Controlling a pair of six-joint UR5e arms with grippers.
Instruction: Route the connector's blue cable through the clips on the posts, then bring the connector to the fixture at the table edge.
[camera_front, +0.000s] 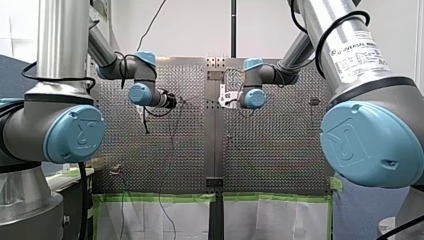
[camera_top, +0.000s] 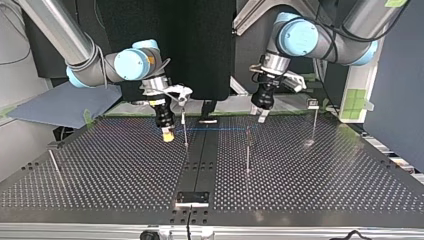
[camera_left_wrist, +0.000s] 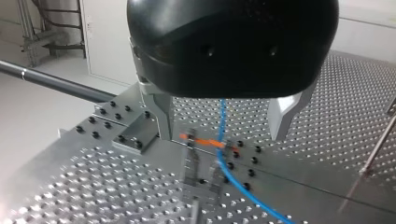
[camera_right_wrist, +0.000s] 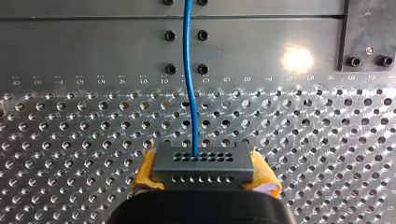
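My right tool (camera_right_wrist: 204, 171) clamps the connector (camera_right_wrist: 203, 163), likely light and rigid, so a sound hold. Its limp blue cable (camera_right_wrist: 189, 70) runs between the spread fingers (camera_left_wrist: 160, 114) of my left tool (camera_left_wrist: 220, 134).

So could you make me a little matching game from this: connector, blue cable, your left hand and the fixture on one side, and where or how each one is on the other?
Things:
1. connector
2. blue cable
3. left hand
4. fixture

States and places:
A. open, metal fingers either side of the cable
B. at the table's near edge in the top view
C. gripped between the right hand's yellow pads
D. leads away from the connector

Pairs: 1-C, 2-D, 3-A, 4-B.
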